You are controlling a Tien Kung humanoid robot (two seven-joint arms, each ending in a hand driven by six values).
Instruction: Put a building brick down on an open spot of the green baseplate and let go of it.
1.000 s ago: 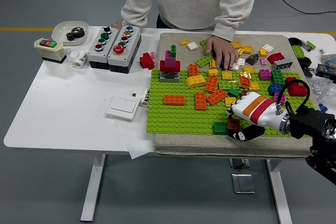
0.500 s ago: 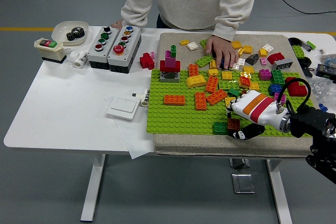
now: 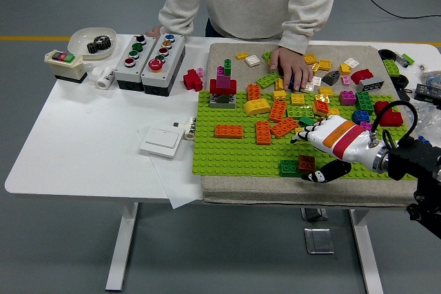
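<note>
**A:** Item one, the working hand?

**B:** Right hand [image 3: 329, 144], white shell with an orange band, entering from the right edge over the near right part of the green baseplate [image 3: 227, 156]. Fingers spread and relaxed, thumb low toward the plate's front edge; nothing between them that I can make out.

**A:** Item two, the brick?

**B:** Dark red brick [image 3: 306, 163], seated beside a dark green brick [image 3: 289, 167] near the plate's front edge, just below the fingertips. It appears clear of the hand, though the gap to the thumb is small.

**A:** Left hand?

**B:** Not in the picture.

**A:** Other entries?

**B:** Orange bricks [image 3: 228, 131] mid-plate, a yellow curved piece [image 3: 256, 107], a red and magenta tower [image 3: 223, 87] at the far left corner. A person's hand [image 3: 290, 65] rests on the loose pile beyond the plate.

**A:** Handling note for the step?

**B:** In my judgement the release is the matter in hand. Lift the hand straight up with fingers kept apart, so the thumb does not drag the brick off its studs, and withdraw rightward, away from the crowded middle.
</note>
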